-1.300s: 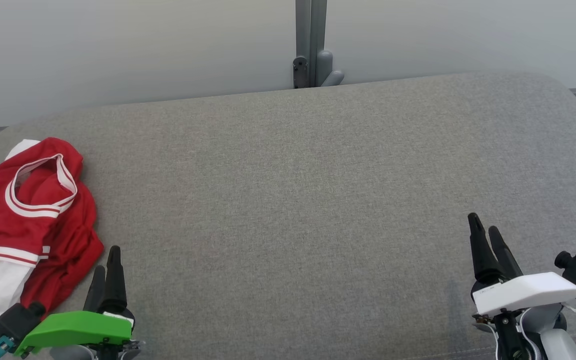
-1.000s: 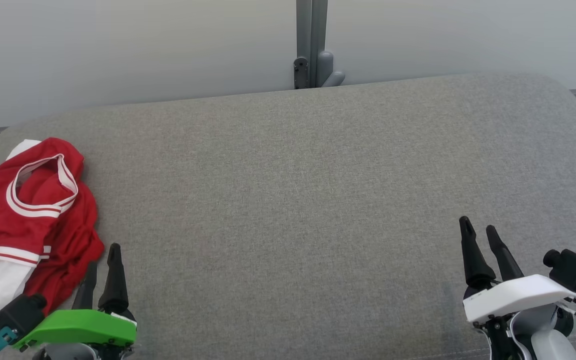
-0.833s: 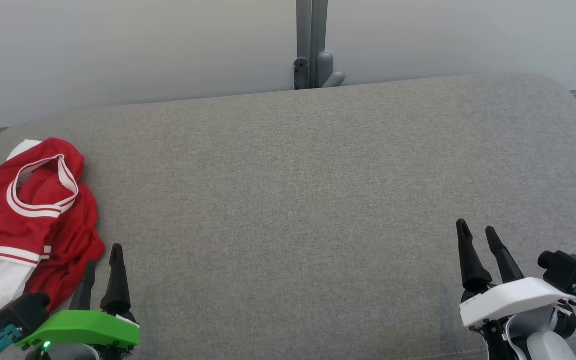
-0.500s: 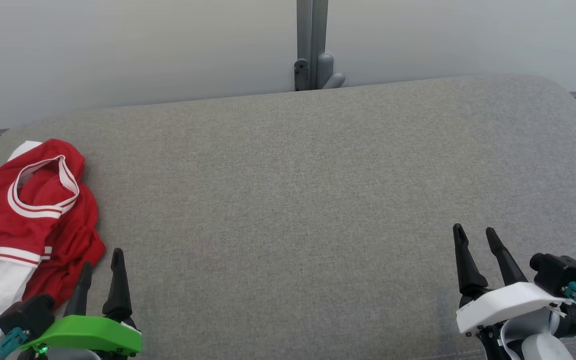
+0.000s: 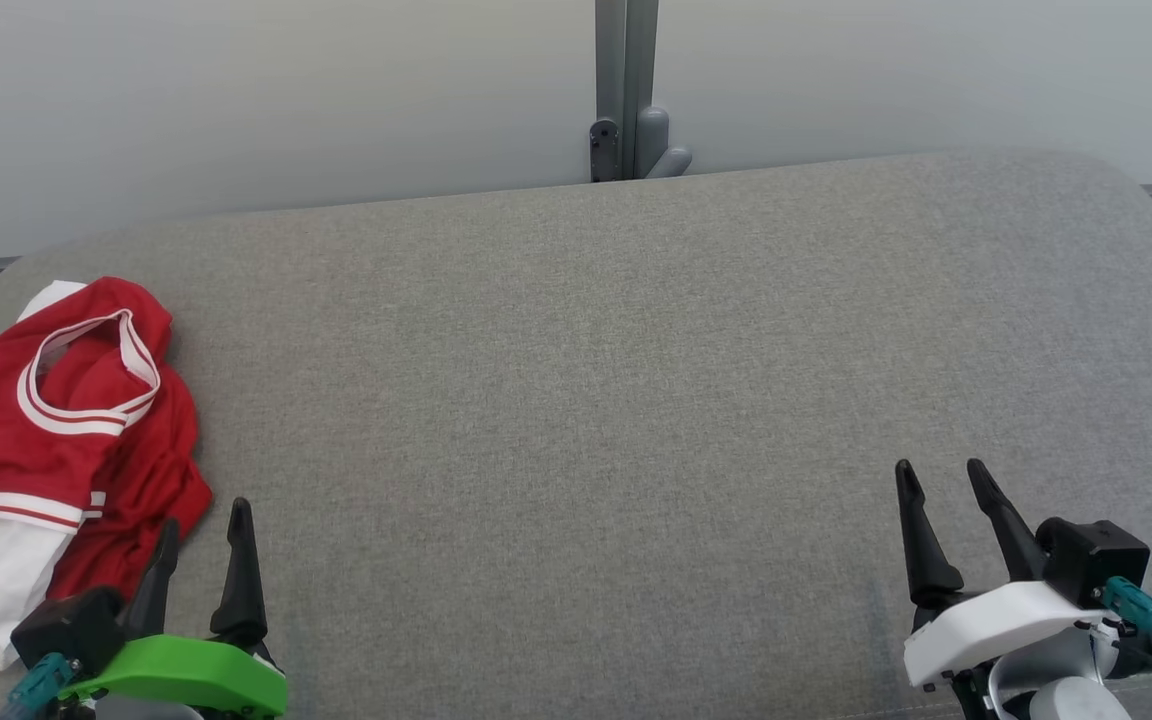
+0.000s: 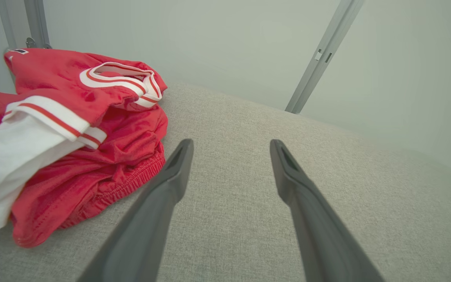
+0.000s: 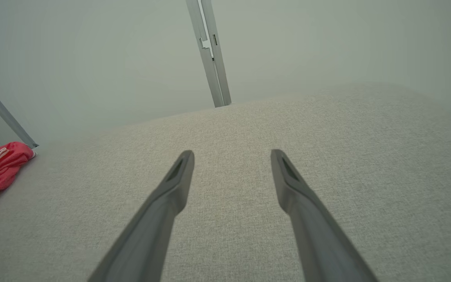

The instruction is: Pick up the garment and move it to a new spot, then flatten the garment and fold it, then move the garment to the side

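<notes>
R gripper (image 5: 939,468) drew back; garment (image 5: 66,440) untouched.

The garment (image 5: 56,420): red sports top, thin shiny fabric w/ white trim. Not flat: bunched in a loose heap, folds piled on each other. The neck opening (image 5: 86,370) faces up and gapes, edged w/ a white band + red stripe. A white part (image 5: 1,590), looks like a sleeve, sticks out at the near end, just below a striped band (image 5: 21,510) in white/red. In the left wrist view: gathered, stitched hem (image 6: 119,188) on the side twd the middle, and a small dark label (image 6: 18,51) at the far end. It lies at the far left of the grey padded surface (image 5: 636,350), right by the left edge, from nr the back corner twd the front. The head view cuts off a bit of it on the left.
</notes>
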Robot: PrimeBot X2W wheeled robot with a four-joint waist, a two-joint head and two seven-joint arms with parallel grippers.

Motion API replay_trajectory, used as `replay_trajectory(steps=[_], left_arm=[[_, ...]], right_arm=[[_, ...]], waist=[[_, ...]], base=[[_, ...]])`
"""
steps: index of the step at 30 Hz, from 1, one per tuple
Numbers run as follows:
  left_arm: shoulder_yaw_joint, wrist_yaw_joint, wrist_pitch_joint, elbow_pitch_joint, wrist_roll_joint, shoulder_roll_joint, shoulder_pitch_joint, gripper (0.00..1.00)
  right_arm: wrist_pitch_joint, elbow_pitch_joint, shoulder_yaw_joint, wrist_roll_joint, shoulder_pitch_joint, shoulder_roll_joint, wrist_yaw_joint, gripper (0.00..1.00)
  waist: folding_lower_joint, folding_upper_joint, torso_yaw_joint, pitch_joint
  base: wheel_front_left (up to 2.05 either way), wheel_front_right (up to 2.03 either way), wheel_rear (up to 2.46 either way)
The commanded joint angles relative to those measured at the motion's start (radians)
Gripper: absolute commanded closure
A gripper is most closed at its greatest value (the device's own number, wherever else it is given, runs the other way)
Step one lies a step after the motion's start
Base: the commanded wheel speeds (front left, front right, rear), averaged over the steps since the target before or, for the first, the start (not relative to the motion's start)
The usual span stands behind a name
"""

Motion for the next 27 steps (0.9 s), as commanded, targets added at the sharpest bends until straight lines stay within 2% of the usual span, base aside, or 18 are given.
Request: replay_trajectory(steps=[1, 27], left_arm=[[0.001, -0.004, -0.011, -0.004, 0.037, 0.012, 0.007, 0.00], [0.004, -0.007, -0.064, 0.049, 0.194, 0.020, 0.017, 0.00]], right_arm=[[-0.011, -0.005, -0.004, -0.032, 0.005, -0.004, 0.000, 0.00], [-0.067, -0.012, -0.040, -0.197, 0.029, 0.002, 0.000, 0.00]], waist=[[0.0000, 0.0070, 0.000, 0.000], [0.0000, 0.0091, 0.002, 0.000]], base=[[0.00, 0.00, 0.00], [0.00, 0.00, 0.00]])
